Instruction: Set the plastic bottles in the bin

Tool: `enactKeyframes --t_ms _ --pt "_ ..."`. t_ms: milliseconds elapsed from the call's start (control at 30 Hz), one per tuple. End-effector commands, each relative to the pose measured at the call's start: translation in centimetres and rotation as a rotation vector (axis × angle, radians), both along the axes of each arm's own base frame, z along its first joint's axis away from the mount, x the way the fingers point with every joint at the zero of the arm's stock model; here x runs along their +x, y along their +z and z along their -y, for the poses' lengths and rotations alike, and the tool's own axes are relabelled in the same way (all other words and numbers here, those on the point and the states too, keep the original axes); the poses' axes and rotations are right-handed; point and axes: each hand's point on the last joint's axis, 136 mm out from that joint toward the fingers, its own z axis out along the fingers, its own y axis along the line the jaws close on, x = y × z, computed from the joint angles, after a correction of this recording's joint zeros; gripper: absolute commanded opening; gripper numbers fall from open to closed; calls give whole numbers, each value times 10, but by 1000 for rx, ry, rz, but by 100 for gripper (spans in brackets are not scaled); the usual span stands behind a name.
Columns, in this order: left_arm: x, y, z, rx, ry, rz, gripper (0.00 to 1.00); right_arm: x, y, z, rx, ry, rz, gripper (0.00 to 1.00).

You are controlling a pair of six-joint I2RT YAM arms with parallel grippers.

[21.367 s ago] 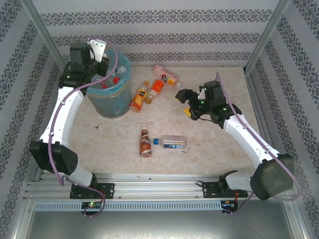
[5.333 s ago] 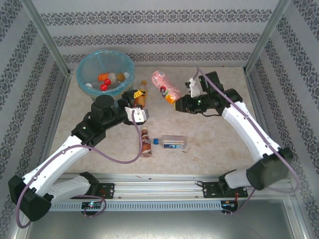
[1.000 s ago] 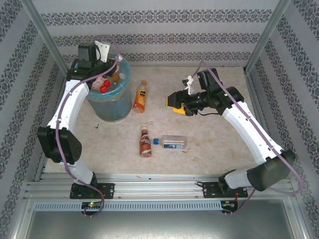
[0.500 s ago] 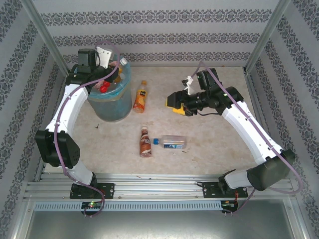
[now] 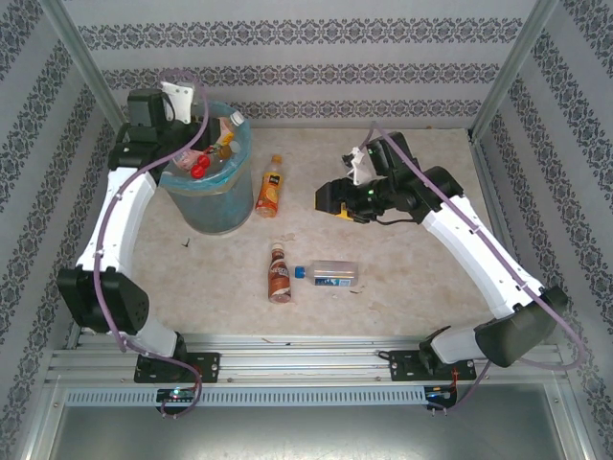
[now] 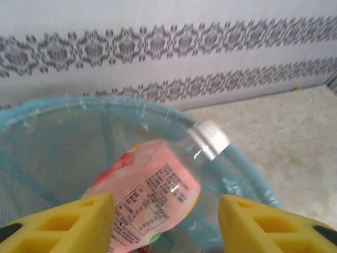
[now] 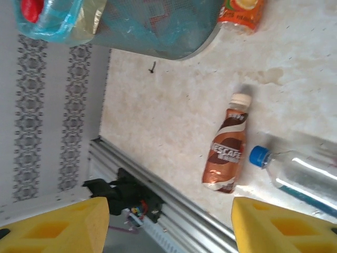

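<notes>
Bottles [image 5: 204, 163]: heaped inside the bin [image 5: 206, 201], red caps [image 5: 198, 169] on top, one pink-labelled neck poking over the far rim.

Bin: stands at the far left corner of the table [image 5: 412, 287], lined with a light-blue bag.

Pink bottle [image 6: 152, 195]: lies tilted over the bin's mouth, silver cap raised toward the rim. Sits between the yellow fingers [image 6: 73, 221] of the left tool [image 6: 166, 203]. Comes close against one finger, touching or not, cannot tell; leaves a clear gap to the other.

Left tool: hangs right over the bin, spread wide, clamping nothing.

Orange bottle [image 5: 272, 188]: lies on the table just right of the bin, apart from its wall, cap toward the far edge.

Brown bottle [image 5: 279, 273]: lies near the table's middle, on the side of the near edge, cap toward the far edge.

Clear bottle [image 5: 328, 274]: lies just beside the brown bottle on its right, crosswise to it, blue cap pointing at it, close but apart.

Right tool [image 5: 332, 199]: hovers over the table right of the orange bottle and apart from it, farther back than the brown and clear bottles. Spread wide, empty.
</notes>
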Motion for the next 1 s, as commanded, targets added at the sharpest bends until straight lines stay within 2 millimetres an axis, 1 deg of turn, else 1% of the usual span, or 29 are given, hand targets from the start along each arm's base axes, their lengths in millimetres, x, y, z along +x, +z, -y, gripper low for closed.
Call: enactKeyframes --t_ms 0,33,100,133,233,333,400,500,600,700,800,967 --pt "-31 79 2 -74 6 210 57 14 -22 2 -151 -44 62 63" --pt "-40 83 4 -79 4 224 57 19 -28 -2 -171 -53 74 64" --pt "-61 84 8 -86 -5 242 57 31 -40 -18 -195 -52 93 69" --pt "-72 82 10 -92 -13 249 57 37 -45 -25 -200 -52 101 71" --pt "-111 68 21 -110 -72 276 58 62 -63 -48 -214 -57 138 71" --pt "-149 43 29 -145 -120 277 58 93 -86 -68 -220 -87 147 70" --pt "-172 20 35 -165 -154 257 57 114 -102 -79 -246 -101 152 71" --pt "-200 -19 42 -168 -199 215 59 143 -126 -95 -258 -117 138 73" --pt "-218 -48 43 -154 -215 177 59 169 -146 -107 -256 -146 125 74" --pt "-222 -70 43 -155 -217 147 61 190 -162 -115 -269 -166 122 76" --pt "-220 -82 43 -169 -209 155 61 204 -177 -119 -275 -180 105 77" --pt "-218 -86 42 -173 -201 192 63 218 -208 -115 -321 -207 68 77"
